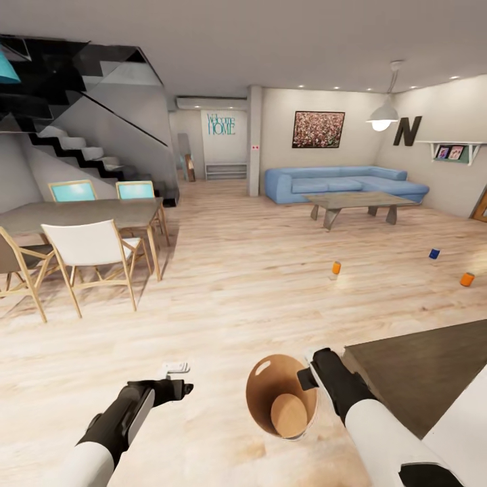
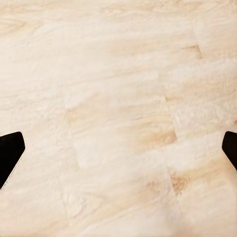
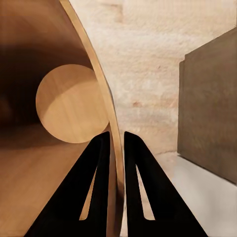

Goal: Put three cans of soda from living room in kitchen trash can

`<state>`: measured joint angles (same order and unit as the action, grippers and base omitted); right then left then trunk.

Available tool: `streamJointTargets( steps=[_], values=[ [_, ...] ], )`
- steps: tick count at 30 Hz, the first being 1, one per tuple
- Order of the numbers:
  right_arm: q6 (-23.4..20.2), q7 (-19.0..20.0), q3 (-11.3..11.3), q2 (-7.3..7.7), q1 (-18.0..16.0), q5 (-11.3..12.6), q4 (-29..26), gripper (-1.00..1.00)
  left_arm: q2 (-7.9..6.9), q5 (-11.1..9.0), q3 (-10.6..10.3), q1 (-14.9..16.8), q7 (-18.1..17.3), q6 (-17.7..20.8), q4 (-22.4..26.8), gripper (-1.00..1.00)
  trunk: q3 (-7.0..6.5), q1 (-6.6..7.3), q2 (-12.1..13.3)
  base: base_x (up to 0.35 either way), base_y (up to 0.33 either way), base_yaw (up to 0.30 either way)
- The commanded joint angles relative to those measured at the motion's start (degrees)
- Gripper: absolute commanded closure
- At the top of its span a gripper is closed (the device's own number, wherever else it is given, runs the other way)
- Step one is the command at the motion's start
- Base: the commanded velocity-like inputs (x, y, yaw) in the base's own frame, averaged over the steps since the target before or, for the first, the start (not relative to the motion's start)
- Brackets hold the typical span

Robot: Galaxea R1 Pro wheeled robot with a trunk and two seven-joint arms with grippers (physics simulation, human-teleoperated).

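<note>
The trash can (image 1: 282, 399), a round tapered bin with a glossy brown inside and a paler flat disc for a bottom, hangs tilted in your right gripper (image 1: 308, 373) near the bottom of the head view, its mouth turned toward you and nothing inside it; the right wrist view shows the two black fingers (image 3: 101, 182) pinched together on its thin curved wall, one inside and one outside. So you have the bin in hand, but none of the three cans is collected yet, by my reading: all the dropping-in is left. They lie on the matte light wood plank floor (image 1: 257, 270) far ahead to the right, well apart: an orange can (image 1: 336, 268) nearest the middle, a small dark blue can (image 1: 434, 253) farther right, and another orange can (image 1: 467, 279) at the far right. Each is a short, smooth cylinder. Your left gripper (image 1: 177, 379) holds nothing, its jaws spread wide over bare planks.
</note>
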<state>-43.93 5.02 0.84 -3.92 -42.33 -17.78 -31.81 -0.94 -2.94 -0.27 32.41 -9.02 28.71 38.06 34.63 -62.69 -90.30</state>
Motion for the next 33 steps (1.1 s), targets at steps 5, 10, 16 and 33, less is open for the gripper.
streamJointTargets(
  steps=[5,10,16,33],
  values=[
    [0.0,0.2,0.0,-1.01,0.0,7.6,0.0,1.0,-0.09,0.0,0.1,-0.1,0.0,0.0,-0.1,-1.0,-0.01,0.0,0.0,0.306,0.14,0.0],
    [0.0,0.2,0.0,-1.07,0.0,7.6,0.0,1.0,-0.11,0.0,0.1,-0.1,0.0,0.0,-0.1,-1.0,-0.01,0.0,0.0,0.314,0.165,0.0],
    [0.1,0.2,0.0,-1.09,0.1,7.6,0.0,1.0,-0.12,-0.1,0.1,-0.2,0.0,0.0,-0.1,-1.0,-0.01,0.0,0.0,0.315,0.179,0.0],
    [0.1,0.2,0.0,-1.09,0.1,7.6,0.0,1.0,-0.12,-0.2,0.0,-0.2,0.0,-0.1,0.0,-1.0,-0.01,0.0,0.0,0.317,0.159,0.0]
  ],
)
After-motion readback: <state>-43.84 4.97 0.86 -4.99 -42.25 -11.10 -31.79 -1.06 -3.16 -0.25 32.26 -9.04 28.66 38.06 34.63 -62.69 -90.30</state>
